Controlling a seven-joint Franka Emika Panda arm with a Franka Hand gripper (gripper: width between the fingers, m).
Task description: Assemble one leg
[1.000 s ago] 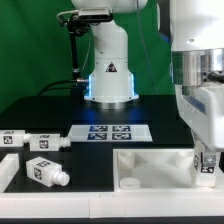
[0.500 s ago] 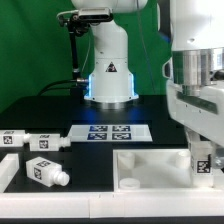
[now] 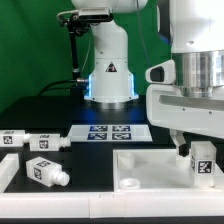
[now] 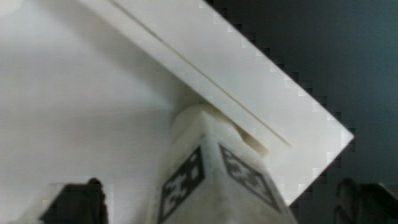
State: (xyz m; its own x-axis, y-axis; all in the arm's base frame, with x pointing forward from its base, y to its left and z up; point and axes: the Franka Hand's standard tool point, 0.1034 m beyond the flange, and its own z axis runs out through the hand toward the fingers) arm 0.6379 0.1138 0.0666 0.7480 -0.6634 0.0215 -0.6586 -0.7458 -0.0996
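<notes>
A white leg (image 3: pixel 201 160) with black-and-white tags stands upright at the right corner of the large white tray-like piece (image 3: pixel 140 165). My gripper (image 3: pixel 200 168) hangs over it at the exterior view's right. In the wrist view the leg (image 4: pixel 222 175) rises between my two dark fingertips (image 4: pixel 75 203), with a gap on each side, so the gripper (image 4: pixel 217 205) is open around it. The leg's lower end and the corner hole are hidden.
Three more white legs lie at the exterior view's left: one (image 3: pixel 14 138), a second (image 3: pixel 48 142) and a third (image 3: pixel 42 172) nearer the front. The marker board (image 3: pixel 112 132) lies behind the tray. The arm's base (image 3: pixel 110 75) stands at the back.
My wrist has turned about the leg, so a wider side of the hand now faces the exterior camera. The leg stays upright at the tray's right corner.
</notes>
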